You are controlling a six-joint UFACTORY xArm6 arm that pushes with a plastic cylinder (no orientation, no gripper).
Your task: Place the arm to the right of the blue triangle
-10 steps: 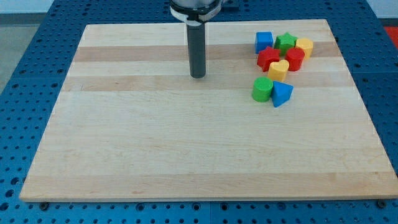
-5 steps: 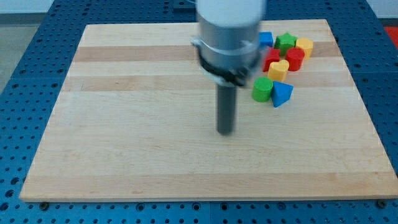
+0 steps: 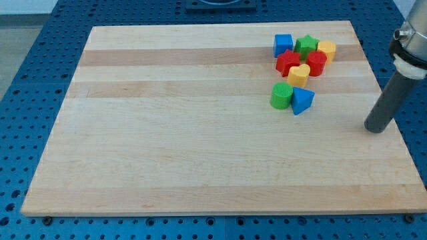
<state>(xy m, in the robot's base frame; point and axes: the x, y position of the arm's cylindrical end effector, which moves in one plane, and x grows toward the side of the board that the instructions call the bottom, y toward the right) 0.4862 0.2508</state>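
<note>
In the one camera view, my tip [image 3: 375,129] rests on the wooden board [image 3: 200,153] near its right edge, the dark rod rising from it toward the view's upper right, where the arm's pale collar cuts off at the frame edge. The rod is a plain stick with no fingers to spread or press together, and it touches no block. The blue triangle [image 3: 302,100] lies to the view's left of my tip and a little higher in the view, well apart from it, with bare wood between the two. Just beside the triangle on its left, touching or nearly so, sits the green cylinder [image 3: 281,96]. Above that pair, toward the view's top right, the other blocks huddle together: a yellow heart [image 3: 299,75], a red star [image 3: 288,63] to its upper left, a red cylinder [image 3: 316,63] to its upper right, a blue cube [image 3: 283,45] at the cluster's left top, a green star [image 3: 307,45] next to it, and a yellow block [image 3: 326,50] at the far right whose shape I cannot make out. The board lies on a blue perforated table [image 3: 27,100].
</note>
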